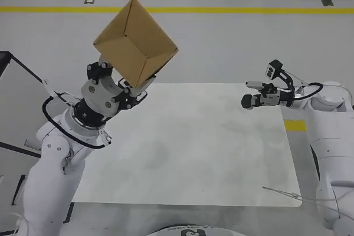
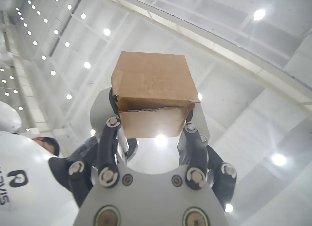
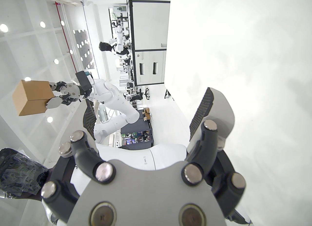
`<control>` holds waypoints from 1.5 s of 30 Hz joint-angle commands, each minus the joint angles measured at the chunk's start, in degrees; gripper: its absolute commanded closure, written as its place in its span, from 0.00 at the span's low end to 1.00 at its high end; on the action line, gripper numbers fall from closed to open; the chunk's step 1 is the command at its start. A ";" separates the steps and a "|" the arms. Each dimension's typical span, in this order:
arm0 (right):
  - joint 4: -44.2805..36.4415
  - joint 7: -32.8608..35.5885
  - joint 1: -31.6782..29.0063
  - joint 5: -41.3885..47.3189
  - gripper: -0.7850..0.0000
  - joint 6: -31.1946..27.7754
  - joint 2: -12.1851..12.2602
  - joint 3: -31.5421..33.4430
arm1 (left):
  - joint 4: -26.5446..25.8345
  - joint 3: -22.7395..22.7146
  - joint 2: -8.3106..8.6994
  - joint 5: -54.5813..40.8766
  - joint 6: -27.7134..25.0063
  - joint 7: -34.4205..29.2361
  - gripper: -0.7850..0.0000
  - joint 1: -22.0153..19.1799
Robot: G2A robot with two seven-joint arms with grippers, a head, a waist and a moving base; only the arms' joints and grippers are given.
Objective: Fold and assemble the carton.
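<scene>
A brown cardboard carton (image 1: pixel 135 41), folded into a box shape, is held high in the air past the table's far left corner. My left gripper (image 1: pixel 123 82) is shut on its lower end. In the left wrist view the carton (image 2: pixel 153 83) sits between the fingers, with a loose bottom flap (image 2: pixel 152 122) hanging toward the camera. The right wrist view shows the carton (image 3: pixel 30 100) far off with the left gripper (image 3: pixel 54 95) on it. My right gripper (image 1: pixel 246 101) hovers at the table's right side, open and holding nothing, its ribbed pads (image 3: pixel 201 112) spread wide.
The white table (image 1: pixel 194 147) lies between the arms. A dark frame (image 1: pixel 0 65) stands off the table's left side. A yellow floor line (image 1: pixel 224 9) runs along the far side. Cabinets (image 3: pixel 148 41) stand beyond the table in the right wrist view.
</scene>
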 commanded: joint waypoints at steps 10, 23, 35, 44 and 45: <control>0.00 0.00 0.00 0.00 0.00 0.00 0.00 0.00 | 1.34 -2.48 1.02 25.80 2.49 -9.74 1.00 -1.12; 0.00 0.00 0.00 0.00 0.00 0.00 0.00 0.00 | 9.27 -1.27 0.86 17.11 8.01 -27.24 1.00 -0.20; 0.00 0.00 0.00 0.00 0.00 0.00 0.00 0.00 | 11.51 -0.32 0.72 17.85 7.72 -29.20 1.00 -0.96; 0.00 0.00 0.00 0.00 0.00 0.00 0.00 0.00 | 12.19 -0.38 0.65 18.49 7.22 -27.69 1.00 -1.05; 0.00 0.00 0.00 0.00 0.00 0.00 0.00 0.00 | 12.18 -0.60 0.68 18.89 7.17 -27.14 1.00 -1.05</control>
